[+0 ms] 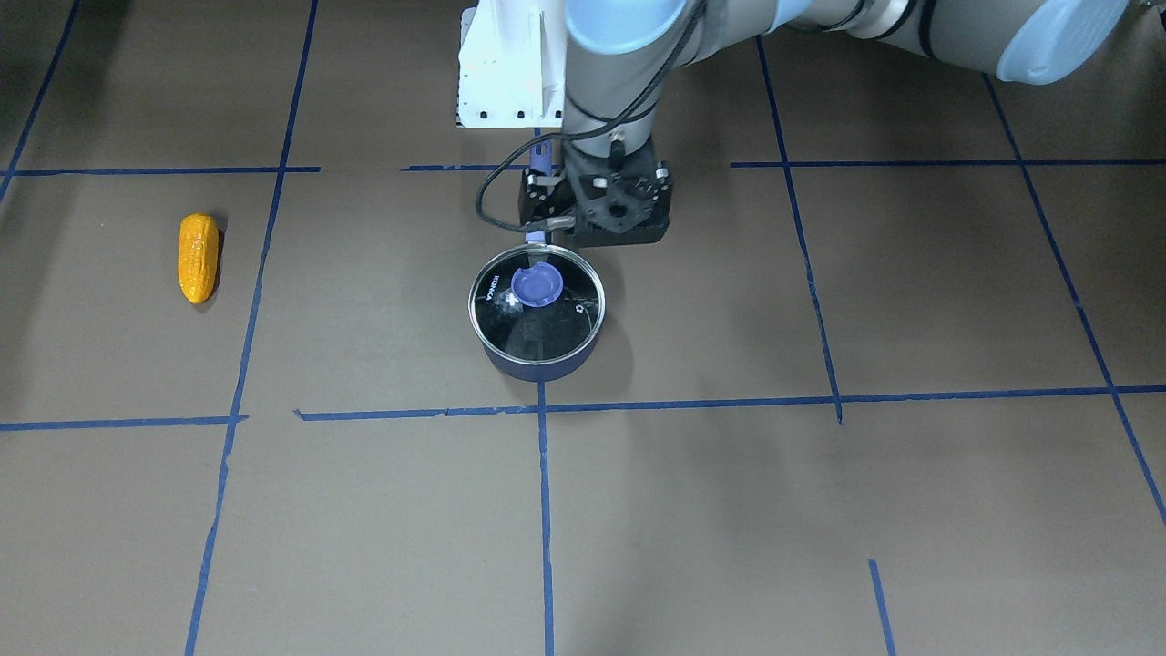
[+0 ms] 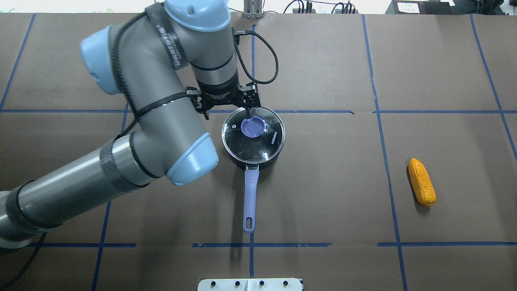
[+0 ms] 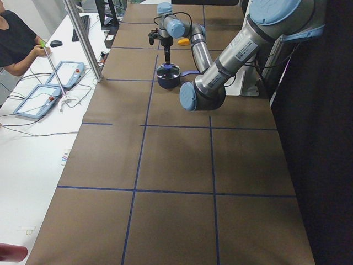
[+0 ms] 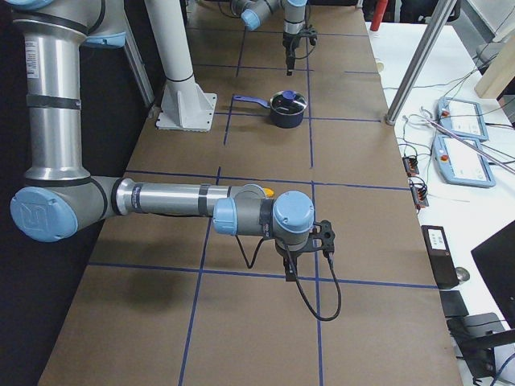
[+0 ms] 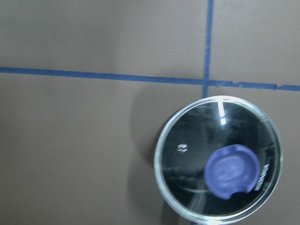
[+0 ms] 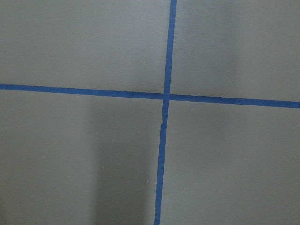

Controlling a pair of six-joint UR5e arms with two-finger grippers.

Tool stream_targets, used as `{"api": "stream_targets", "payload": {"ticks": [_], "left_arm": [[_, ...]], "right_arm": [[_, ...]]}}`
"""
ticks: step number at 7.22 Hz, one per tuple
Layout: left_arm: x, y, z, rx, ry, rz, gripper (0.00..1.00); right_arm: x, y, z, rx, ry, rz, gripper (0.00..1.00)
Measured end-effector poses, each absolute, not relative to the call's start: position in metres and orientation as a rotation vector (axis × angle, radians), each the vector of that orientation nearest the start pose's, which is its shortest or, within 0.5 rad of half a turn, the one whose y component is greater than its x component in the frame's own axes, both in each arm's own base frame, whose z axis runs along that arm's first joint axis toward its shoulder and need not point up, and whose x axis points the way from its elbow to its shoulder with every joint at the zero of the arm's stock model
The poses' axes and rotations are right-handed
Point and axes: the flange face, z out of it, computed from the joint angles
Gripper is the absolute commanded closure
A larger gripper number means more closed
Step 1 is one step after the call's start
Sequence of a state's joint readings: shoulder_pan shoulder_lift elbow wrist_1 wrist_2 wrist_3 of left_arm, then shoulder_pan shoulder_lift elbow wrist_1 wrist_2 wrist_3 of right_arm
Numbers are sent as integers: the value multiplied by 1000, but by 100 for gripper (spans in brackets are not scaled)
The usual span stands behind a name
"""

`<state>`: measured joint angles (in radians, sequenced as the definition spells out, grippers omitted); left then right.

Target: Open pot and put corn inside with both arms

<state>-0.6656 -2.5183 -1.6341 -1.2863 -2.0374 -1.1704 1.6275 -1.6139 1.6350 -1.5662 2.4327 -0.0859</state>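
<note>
In the front-facing view most of the pot's handle point(image 1: 539, 157) is covered by the left gripper point(image 1: 547, 202), at 12 o'clock from the lid point(image 1: 537, 301). In the left wrist view the lid is cut off by the bottom edge, and its knob point(image 5: 233, 171) is blurred. In the right side view all but a sliver of the corn point(image 4: 268, 192) is hidden by the right arm point(image 4: 173, 199). How the jaws of the right gripper point(image 4: 290, 269) stand cannot be told there.
</note>
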Motion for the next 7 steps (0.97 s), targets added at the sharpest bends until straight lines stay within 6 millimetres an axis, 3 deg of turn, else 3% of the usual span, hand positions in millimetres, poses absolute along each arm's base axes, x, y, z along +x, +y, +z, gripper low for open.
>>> {"api": "stream_targets", "payload": {"ticks": [3, 7], "left_arm": [[529, -504, 72, -32, 851, -105, 0], [561, -503, 84, -21, 837, -100, 0]], "right_arm": [[85, -472, 641, 86, -858, -39, 0], [84, -475, 638, 90, -858, -42, 0]]}}
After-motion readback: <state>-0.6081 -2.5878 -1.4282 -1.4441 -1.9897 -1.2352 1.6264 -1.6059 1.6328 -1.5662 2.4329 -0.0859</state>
